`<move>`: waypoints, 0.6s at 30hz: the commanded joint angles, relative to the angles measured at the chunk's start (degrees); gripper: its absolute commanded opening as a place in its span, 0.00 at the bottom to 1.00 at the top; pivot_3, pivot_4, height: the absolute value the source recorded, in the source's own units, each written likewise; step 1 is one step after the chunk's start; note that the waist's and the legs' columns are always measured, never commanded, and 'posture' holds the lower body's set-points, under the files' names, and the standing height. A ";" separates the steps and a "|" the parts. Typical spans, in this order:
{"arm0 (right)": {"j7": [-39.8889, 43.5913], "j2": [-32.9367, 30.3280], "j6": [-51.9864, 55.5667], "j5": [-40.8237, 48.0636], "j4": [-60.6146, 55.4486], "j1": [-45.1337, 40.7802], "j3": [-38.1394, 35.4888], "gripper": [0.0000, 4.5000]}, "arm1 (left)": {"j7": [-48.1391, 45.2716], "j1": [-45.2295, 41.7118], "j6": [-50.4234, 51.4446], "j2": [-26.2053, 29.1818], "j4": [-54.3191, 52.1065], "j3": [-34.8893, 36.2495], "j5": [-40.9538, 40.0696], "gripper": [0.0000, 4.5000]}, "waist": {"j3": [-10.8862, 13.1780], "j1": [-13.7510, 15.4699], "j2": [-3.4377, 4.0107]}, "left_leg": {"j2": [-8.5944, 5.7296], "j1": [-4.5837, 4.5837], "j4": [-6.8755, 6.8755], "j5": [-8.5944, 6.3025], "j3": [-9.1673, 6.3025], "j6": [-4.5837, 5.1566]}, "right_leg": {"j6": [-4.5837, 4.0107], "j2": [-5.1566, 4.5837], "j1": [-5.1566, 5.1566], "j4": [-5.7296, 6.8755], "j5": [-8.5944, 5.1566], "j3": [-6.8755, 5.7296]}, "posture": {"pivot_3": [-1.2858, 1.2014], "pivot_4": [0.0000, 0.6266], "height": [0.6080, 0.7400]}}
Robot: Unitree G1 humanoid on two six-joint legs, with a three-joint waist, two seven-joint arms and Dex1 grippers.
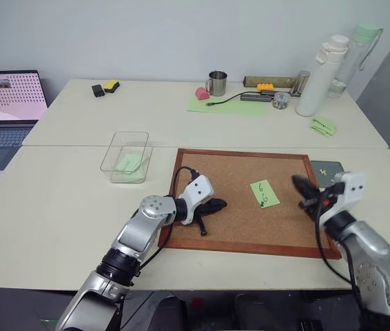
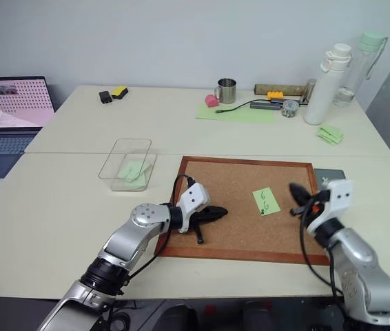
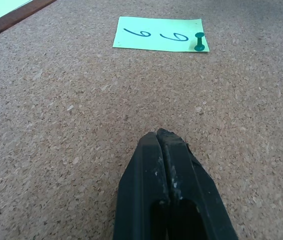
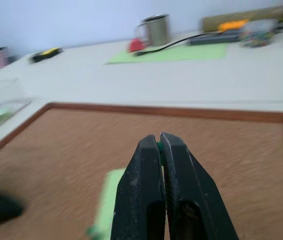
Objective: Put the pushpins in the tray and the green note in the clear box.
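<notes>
The small pale-green rectangular sticky note [image 1: 264, 193] marked "6 6" lies flat on the large wood-framed cork board [image 1: 236, 172], toward the board's right side. A tiny green plastic-headed pushpin [image 3: 199, 42] stands in the note at one edge, beside the handwriting.

The transparent rectangular plastic box [image 1: 127, 156] sits on the pale table [image 1: 71, 200] just off the board's left edge, apart from the frame. Inside it lies a pale-green piece of paper [image 1: 130, 163]. The small flat dark-grey tray [image 1: 327, 170] rests on the table at the board's right edge, partly hidden behind the right arm; what it holds cannot be told.

The left gripper [image 1: 217, 205] hangs low over the left half of the cork board, pointing toward the note and well apart from it, its jaws clenched together with nothing between them. The right gripper [image 1: 298, 183] is raised above the board's right edge, just right of the note, its jaws clenched; in the right wrist view a sliver of green shows between them, too small to identify.

At the far side of the table stand a metal mug [image 1: 217, 83], a tall white bottle [image 1: 316, 77] and a clear bottle with a green cap [image 1: 357, 55]. An open laptop [image 1: 5, 103] sits at the far left.
</notes>
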 commanded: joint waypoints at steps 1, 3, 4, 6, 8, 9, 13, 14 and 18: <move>-2.89 -4.58 -1.50 -3.72 9.03 -5.48 -5.32 0.01 | -0.54 2.22 2.85 1.42 2.25 -1.70 1.73 0.00 | 0.00 0.02 0.01 | -0.01 0.00 0.00 0.00 0.02 0.00 | 0.00 0.01 -0.01 0.00 0.00 0.02 | 0.52 0.24 1.00; -3.06 -6.55 -0.27 -3.73 14.81 -8.42 -6.78 0.01 | -0.59 2.23 2.76 1.38 2.20 -1.81 1.78 0.00 | 0.00 0.08 0.01 | -0.01 0.01 -0.01 0.00 0.03 0.00 | 0.00 0.01 -0.02 0.00 0.00 0.03 | 0.52 0.24 1.00; -2.76 -7.29 -0.21 -3.96 17.12 -9.52 -7.12 0.01 | -0.57 2.20 2.77 1.33 2.20 -1.81 1.77 0.00 | -0.01 -0.01 0.02 | 0.00 0.00 -0.05 0.00 0.00 0.00 | -0.01 0.01 -0.03 0.00 0.00 0.02 | 0.52 0.24 1.00; -1.33 -8.72 -0.90 -4.43 21.04 -11.47 -6.94 0.01 | -0.52 2.21 2.74 1.33 2.16 -1.77 1.79 0.00 | -0.01 -0.01 0.05 | -0.01 0.03 -0.09 0.00 0.03 0.00 | -0.03 0.04 -0.02 -0.01 -0.01 0.04 | 0.52 0.24 1.00; 0.19 -9.68 -1.38 -4.49 24.41 -13.18 -6.35 0.01 | -0.51 2.35 2.62 1.46 2.08 -1.75 1.84 0.00 | -0.01 -0.01 0.05 | -0.01 0.03 -0.10 0.00 0.04 0.00 | -0.03 0.04 -0.03 -0.01 -0.01 0.06 | 0.52 0.24 1.00; 1.01 -10.11 -1.70 -4.74 25.97 -13.93 -5.90 0.01 | -0.52 2.46 2.57 1.56 1.99 -1.75 1.85 0.00 | -0.01 -0.01 0.06 | -0.01 0.03 -0.10 0.00 0.05 0.00 | -0.03 0.05 -0.02 -0.02 -0.01 0.07 | 0.52 0.24 1.00; 2.40 -10.64 -2.83 -5.15 31.93 -17.13 -5.83 0.01 | -0.34 3.04 2.83 1.86 1.28 -1.55 1.79 0.00 | -0.01 -0.08 0.06 | 0.00 0.03 -0.09 0.00 0.05 0.00 | -0.02 0.04 -0.02 -0.02 -0.01 0.09 | 0.52 0.24 1.00; 2.64 -10.80 -3.24 -5.37 33.37 -17.86 -5.94 0.08 | -0.27 3.14 2.96 1.89 1.10 -1.50 1.77 0.00 | -0.01 -0.10 0.06 | 0.00 0.04 -0.10 0.00 0.08 0.00 | -0.03 0.04 -0.02 -0.03 -0.01 0.10 | 0.52 0.24 1.00; 4.07 -11.17 -4.33 -5.81 36.66 -19.55 -6.17 0.23 | -0.02 3.62 3.41 2.14 0.40 -1.26 1.65 0.00 | -0.01 -0.18 0.07 | 0.01 0.02 -0.12 0.00 0.07 0.00 | -0.02 0.03 -0.03 -0.04 -0.01 0.10 | 0.52 0.24 1.00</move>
